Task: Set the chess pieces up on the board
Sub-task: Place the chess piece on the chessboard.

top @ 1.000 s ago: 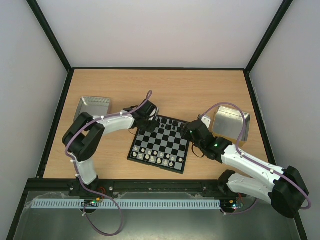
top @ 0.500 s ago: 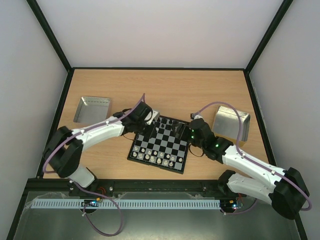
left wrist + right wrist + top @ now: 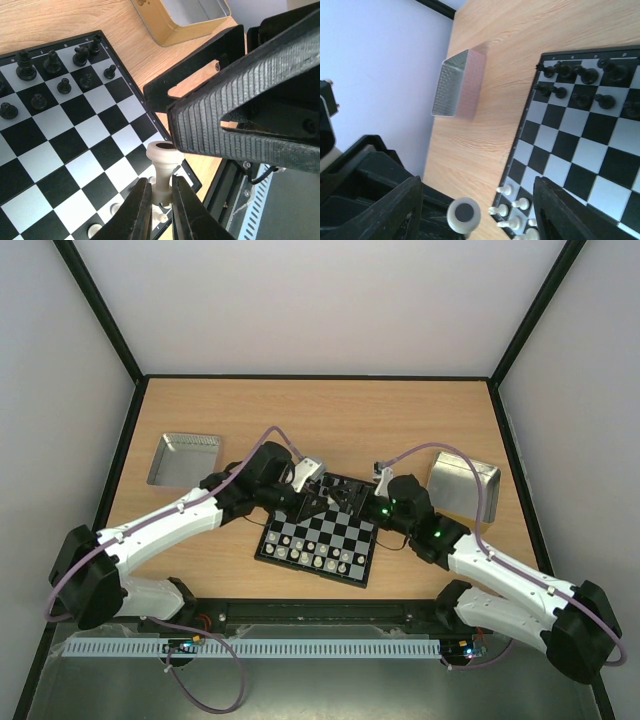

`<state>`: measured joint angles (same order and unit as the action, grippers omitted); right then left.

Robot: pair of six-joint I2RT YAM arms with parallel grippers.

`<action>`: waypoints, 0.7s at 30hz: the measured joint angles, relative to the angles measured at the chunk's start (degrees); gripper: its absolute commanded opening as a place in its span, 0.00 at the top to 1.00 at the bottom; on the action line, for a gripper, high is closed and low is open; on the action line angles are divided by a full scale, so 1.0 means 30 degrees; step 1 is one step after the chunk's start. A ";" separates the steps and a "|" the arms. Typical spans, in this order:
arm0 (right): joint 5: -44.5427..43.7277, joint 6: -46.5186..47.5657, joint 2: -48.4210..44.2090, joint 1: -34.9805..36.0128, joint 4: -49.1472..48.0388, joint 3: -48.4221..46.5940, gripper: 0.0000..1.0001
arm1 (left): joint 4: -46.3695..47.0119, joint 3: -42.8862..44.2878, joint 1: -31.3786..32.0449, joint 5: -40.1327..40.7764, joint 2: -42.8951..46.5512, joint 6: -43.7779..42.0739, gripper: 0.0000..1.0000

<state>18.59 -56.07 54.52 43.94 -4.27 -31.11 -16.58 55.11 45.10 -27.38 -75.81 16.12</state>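
Observation:
The board (image 3: 330,530) lies mid-table, with black chess pieces (image 3: 340,487) on its far rows and cream-white ones (image 3: 315,558) on its near rows. My left gripper (image 3: 322,488) hangs over the far edge, shut on the stem of a cream-white chess piece (image 3: 164,172). In the left wrist view the left gripper (image 3: 161,187) points the piece's round base at a ribbed right finger (image 3: 235,120). My right gripper (image 3: 352,498) is open. The right wrist view shows the right gripper (image 3: 479,185) with that base (image 3: 464,214) between its fingers, untouched.
A shiny metal tray (image 3: 186,458) sits left of the board and another (image 3: 462,483) to its right. The right tray (image 3: 185,15) appears in the left wrist view, the left tray (image 3: 456,85) in the right wrist view. Both arms crowd the board's far edge.
My left arm has stretched rightward, carrying the held piece over the board's far edge. The right gripper has shifted left to meet it. The left stays shut, the right open.

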 measured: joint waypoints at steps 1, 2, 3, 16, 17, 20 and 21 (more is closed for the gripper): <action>0.0117 -0.0335 -0.0117 0.0000 -0.0226 0.0000 0.50 | 0.0000 0.0000 0.0000 -0.0153 0.0058 -0.0015 0.88; 0.0226 -0.0532 -0.0168 0.0000 -0.0386 0.0000 0.53 | 0.0022 0.0000 0.0000 -0.0255 0.0095 -0.0022 0.88; 0.0291 -0.0772 -0.0175 0.0000 -0.0517 0.0007 0.55 | 0.0066 0.0000 0.0000 -0.0335 0.0138 -0.0029 0.88; 0.2069 -0.2776 -0.0102 0.0000 -0.1392 0.0219 0.72 | 0.0306 0.0000 -0.0007 -0.0357 0.0284 0.0000 0.88; 0.2208 -0.2973 -0.0095 0.0000 -0.1435 0.0226 0.73 | 0.0321 0.0000 -0.0007 -0.0342 0.0284 0.0029 0.88; 0.2412 -0.3388 -0.0051 -0.0007 -0.1639 0.0299 0.81 | 0.0393 0.0000 -0.0015 -0.0299 0.0357 0.0182 0.88; 0.2470 -0.3563 -0.0029 -0.0022 -0.1727 0.0313 0.84 | 0.0452 0.0000 -0.0022 -0.0291 0.0393 0.0233 0.87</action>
<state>26.00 -66.76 54.43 43.88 -9.45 -30.17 -15.22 55.11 45.04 -28.25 -74.63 16.82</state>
